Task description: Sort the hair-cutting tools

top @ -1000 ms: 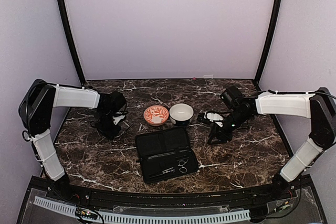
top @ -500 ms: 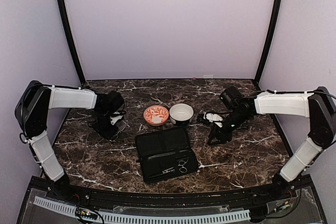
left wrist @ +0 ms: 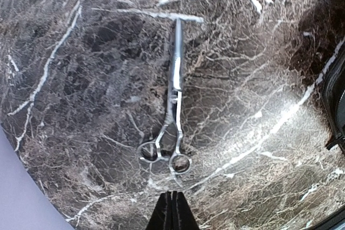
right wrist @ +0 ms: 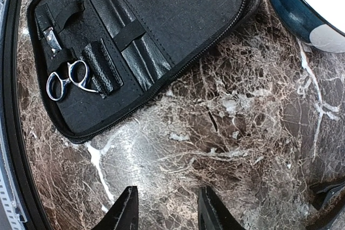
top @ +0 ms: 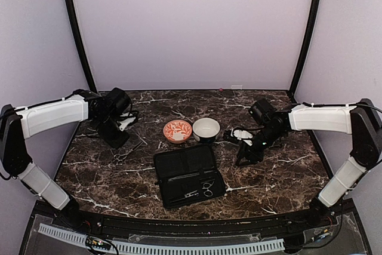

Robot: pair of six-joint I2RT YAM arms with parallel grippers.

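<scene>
The left arm has drawn back and leftward. The left claw [left wrist: 172,213] is shut and empty above silver ring-handled scissors [left wrist: 176,79] lying on the dark marbled surface [top: 268,177]. The right claw [right wrist: 167,195] hangs part-open, empty. Another scissors pair [right wrist: 67,79] sits in the flat black zip case [top: 179,162]. Sorting is judged early. Plain lilac walls [top: 191,28] enclose.

A dark, white-veined marble table [top: 280,171] spreads under plain lilac walls [top: 191,28]; towards its front lies a flat black zip case [top: 185,162], opened out, straps and loops showing inside; just behind it stand an orange-patterned bowl [top: 177,131] and, beside it, a white bowl [top: 206,128], blue outside.
</scene>
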